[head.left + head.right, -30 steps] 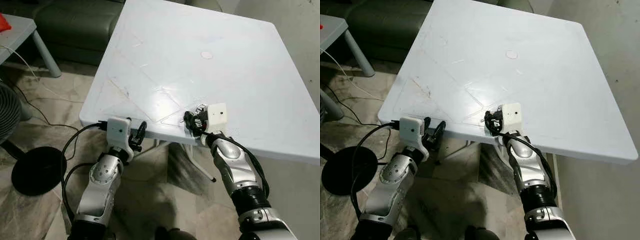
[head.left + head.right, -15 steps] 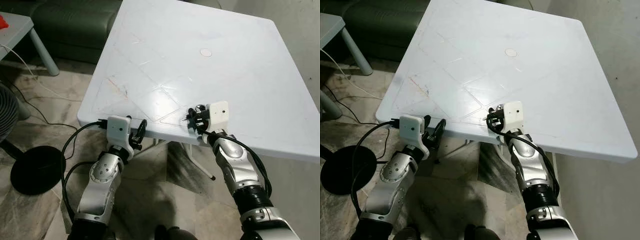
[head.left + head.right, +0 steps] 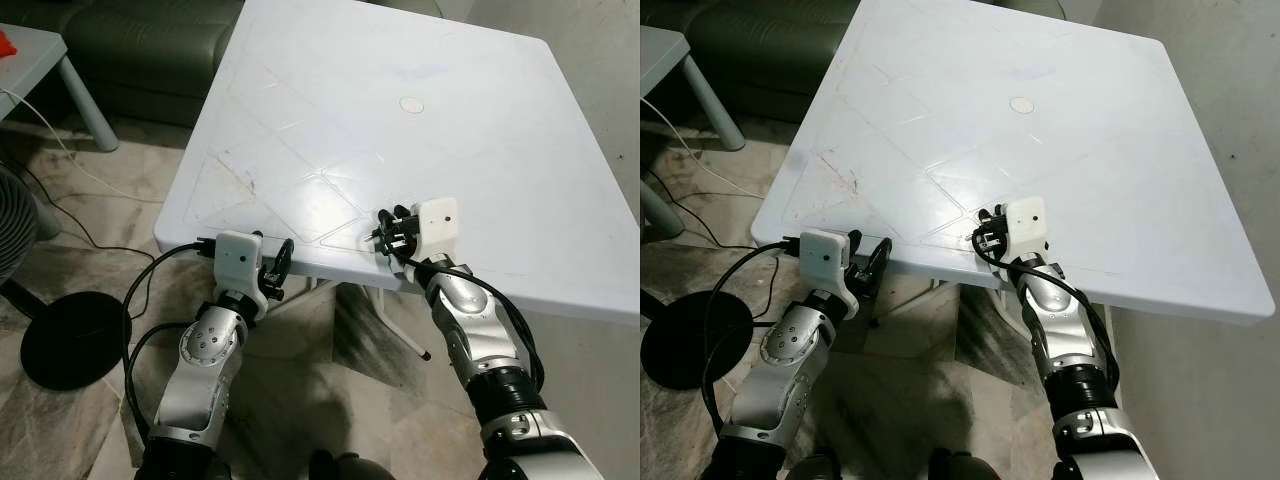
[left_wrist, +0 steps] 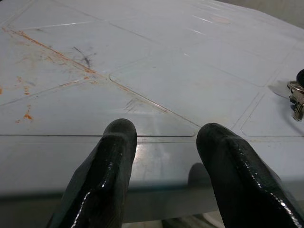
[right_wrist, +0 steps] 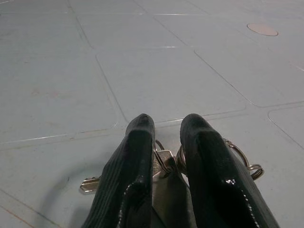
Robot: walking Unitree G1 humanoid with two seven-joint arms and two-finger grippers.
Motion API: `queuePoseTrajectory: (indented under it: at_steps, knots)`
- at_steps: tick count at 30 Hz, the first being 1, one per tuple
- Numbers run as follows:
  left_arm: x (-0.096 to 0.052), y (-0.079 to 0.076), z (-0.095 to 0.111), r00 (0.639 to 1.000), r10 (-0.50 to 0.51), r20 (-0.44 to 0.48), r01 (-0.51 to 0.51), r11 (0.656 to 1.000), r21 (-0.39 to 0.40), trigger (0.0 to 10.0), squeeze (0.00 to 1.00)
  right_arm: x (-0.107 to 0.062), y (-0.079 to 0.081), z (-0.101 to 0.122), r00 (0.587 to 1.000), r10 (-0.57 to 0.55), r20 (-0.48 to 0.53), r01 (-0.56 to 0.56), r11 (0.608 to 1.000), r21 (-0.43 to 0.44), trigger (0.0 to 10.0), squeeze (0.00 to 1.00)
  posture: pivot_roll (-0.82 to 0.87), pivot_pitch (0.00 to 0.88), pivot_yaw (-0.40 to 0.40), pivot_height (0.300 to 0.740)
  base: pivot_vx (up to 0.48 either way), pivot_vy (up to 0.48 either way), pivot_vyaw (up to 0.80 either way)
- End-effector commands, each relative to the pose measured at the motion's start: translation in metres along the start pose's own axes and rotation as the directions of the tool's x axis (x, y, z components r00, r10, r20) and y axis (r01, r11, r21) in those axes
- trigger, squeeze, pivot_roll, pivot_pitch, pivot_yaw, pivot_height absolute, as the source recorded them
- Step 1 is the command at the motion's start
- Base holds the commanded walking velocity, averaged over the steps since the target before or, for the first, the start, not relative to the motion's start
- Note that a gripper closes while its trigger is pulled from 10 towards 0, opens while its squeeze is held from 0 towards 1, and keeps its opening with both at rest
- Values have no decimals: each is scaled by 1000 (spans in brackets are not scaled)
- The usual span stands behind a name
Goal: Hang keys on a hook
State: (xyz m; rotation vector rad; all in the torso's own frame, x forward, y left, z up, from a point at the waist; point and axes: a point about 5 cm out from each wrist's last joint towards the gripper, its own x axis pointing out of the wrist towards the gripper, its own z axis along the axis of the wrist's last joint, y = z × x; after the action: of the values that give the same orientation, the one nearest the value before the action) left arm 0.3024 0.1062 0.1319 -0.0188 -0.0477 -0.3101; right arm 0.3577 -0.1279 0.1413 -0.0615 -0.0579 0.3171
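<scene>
Left gripper [image 4: 164, 156] is held level with the near edge of the white table [image 3: 480, 130], fingers spread, nothing between them. Right gripper [image 5: 164, 137] is set down on the tabletop just inside the near edge, fingers nearly pressed together and pinching the keys [image 5: 164, 159] with their rings; the bunch is seen resting on the table surface, one key tip poking out beside the fingers. Further off, a round plug [image 3: 411, 105] is seen mid-table. A green sofa [image 3: 140, 45] is seen beyond the far-left corner.
</scene>
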Motion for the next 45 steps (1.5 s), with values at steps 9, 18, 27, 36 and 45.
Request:
queuePoseTrajectory:
  at_steps: [9, 18, 27, 36, 45]
  knots:
    - [2, -4, -2, 1000, -7, -4, 7, 1000, -6, 10000, 0, -5, -7, -6, 1000, 8, -15, -9, 1000, -21, 10000, 0, 120, 217, -139, 740, 0, 0, 0]
    - [2, -5, -2, 1000, -12, -3, 12, 1000, -6, 10000, 0, -6, -5, -8, 999, 44, -24, -45, 998, -36, 10000, 0, 122, 211, -139, 740, 0, 0, 0]
    - [2, -5, -2, 1000, -11, -3, 11, 1000, -4, 10000, 0, -6, -6, -9, 999, 40, -27, -42, 998, -53, 10000, 0, 121, 212, -139, 740, 0, 0, 0]
    - [2, -4, -2, 1000, -5, -4, 5, 1000, -6, 10000, 0, -6, -8, -11, 998, 27, -50, -30, 997, -66, 10000, 0, 122, 221, -142, 740, 0, 0, 0]
    - [1, -4, -2, 1000, -1, -4, 1, 1000, -7, 10000, 0, -6, -7, -15, 996, 28, -82, -32, 998, -53, 10000, 0, 124, 228, -146, 740, 0, 0, 0]
